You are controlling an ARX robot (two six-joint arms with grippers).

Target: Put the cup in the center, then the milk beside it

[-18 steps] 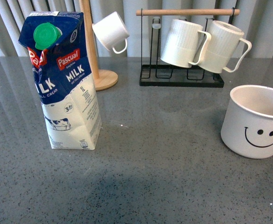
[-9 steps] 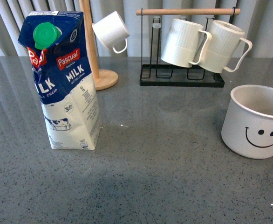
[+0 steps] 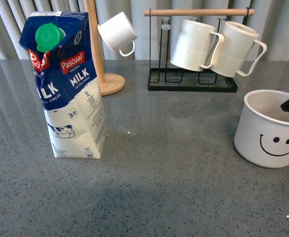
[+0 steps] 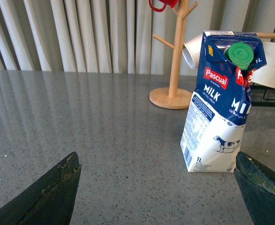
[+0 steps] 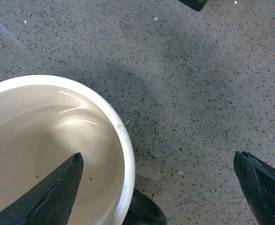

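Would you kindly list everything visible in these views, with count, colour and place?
milk carton: one, blue and white with a green cap, upright on the table's left.
smiley cup: one, off-white, at the right edge.
ribbed mugs: two, white, on the rack.
rack: one, black with a wooden bar, back right.
small cup: one, white, on the mug tree.
mug tree: one, wooden, behind the carton.
red item: one, atop the tree, cut off.
table: one, speckled grey.
curtains: pale grey, behind.
left gripper: open, empty, facing the carton.
right gripper: open, straddling the smiley cup's rim.
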